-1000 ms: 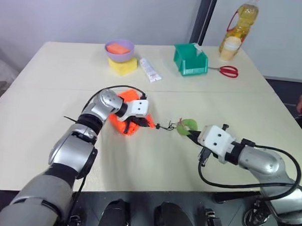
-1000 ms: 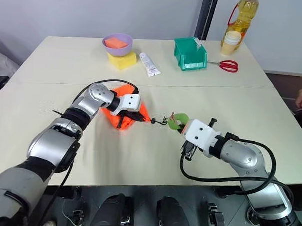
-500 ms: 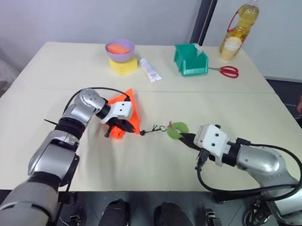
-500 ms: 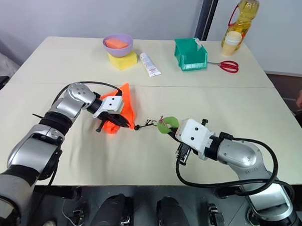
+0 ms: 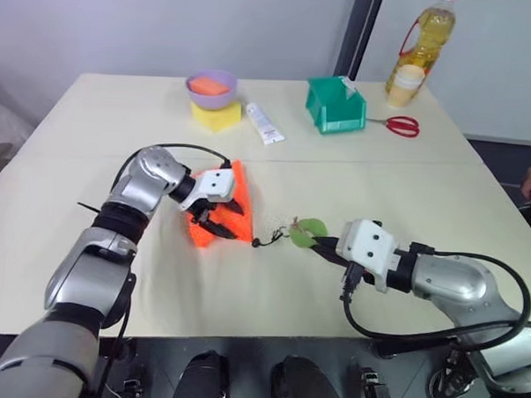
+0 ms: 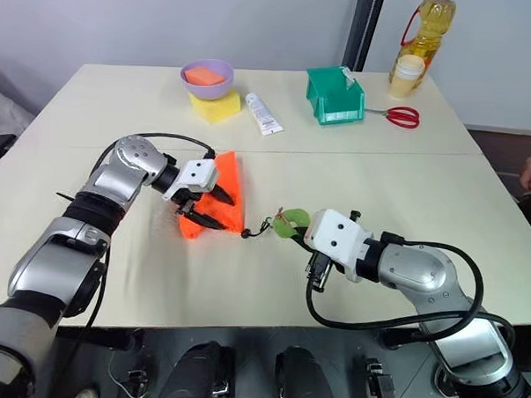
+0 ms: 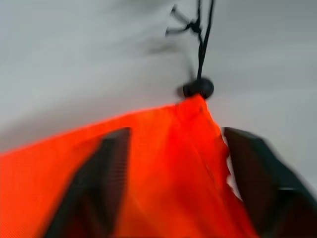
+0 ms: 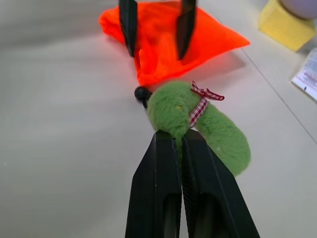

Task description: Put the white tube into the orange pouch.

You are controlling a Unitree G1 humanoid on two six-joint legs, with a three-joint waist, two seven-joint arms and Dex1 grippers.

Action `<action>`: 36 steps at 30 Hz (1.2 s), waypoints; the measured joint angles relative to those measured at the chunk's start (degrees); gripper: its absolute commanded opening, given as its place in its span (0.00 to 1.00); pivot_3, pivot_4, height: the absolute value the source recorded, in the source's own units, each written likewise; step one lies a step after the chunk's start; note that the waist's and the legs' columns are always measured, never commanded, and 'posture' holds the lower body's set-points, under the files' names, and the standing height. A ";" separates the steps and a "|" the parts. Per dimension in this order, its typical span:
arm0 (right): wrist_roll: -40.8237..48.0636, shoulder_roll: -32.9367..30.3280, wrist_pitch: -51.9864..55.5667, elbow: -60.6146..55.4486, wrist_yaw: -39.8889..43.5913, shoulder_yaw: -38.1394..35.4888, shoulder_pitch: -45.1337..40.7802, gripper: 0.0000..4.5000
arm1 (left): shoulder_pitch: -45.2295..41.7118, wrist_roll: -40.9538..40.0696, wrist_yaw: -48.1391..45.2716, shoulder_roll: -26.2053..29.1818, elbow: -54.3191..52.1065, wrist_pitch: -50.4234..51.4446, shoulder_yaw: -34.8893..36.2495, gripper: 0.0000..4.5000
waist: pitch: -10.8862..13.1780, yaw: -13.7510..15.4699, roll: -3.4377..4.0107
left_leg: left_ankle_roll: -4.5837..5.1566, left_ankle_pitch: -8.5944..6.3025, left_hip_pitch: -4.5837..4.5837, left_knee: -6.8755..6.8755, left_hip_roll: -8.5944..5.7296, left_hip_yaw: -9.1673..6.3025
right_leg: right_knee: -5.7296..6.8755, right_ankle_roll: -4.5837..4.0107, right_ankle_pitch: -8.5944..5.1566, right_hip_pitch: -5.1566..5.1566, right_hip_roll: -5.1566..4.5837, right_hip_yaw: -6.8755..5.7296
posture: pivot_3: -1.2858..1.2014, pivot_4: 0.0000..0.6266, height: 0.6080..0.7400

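The left tool (image 6: 210,205) has its fingers spread apart over the pouch (image 6: 226,200), one finger on each side of the orange cloth, which lies crumpled on the table (image 6: 276,164) under it. The tube lies on the far side of the table, not inside the pouch. From the pouch's corner nearest the right tool, a black cord (image 6: 257,229) runs to the green tag (image 6: 293,222). The right tool (image 8: 179,148) has its fingers pressed together on that tag's edge, well apart from the left tool.
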 measured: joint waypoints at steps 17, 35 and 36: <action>0.31 0.01 1.44 -1.91 -1.22 0.55 0.00 0.00 | 2.27 1.70 2.24 -4.06 -5.38 -0.27 -5.16 0.74 | 0.00 0.05 0.00 | 0.02 0.00 0.00 0.00 -0.01 0.00 | 0.00 0.00 0.00 0.00 0.01 0.01 | 0.52 0.24 1.00; 0.22 -0.01 1.30 -2.02 -2.25 1.36 0.33 0.00 | 7.55 1.64 7.90 -2.64 -11.35 9.13 -5.29 0.74 | 0.00 0.13 0.00 | 0.02 -0.01 0.01 0.00 -0.01 -0.02 | -0.01 0.00 0.00 0.03 -0.01 0.01 | 0.52 0.24 1.00; 0.20 -0.03 1.27 -2.02 -2.25 1.36 0.37 0.00 | 8.10 1.40 8.23 -2.51 -11.81 9.78 -4.91 0.74 | 0.00 0.13 0.00 | 0.02 -0.01 0.01 0.00 -0.01 -0.02 | 0.00 0.00 0.00 0.03 -0.01 0.01 | 0.52 0.24 1.00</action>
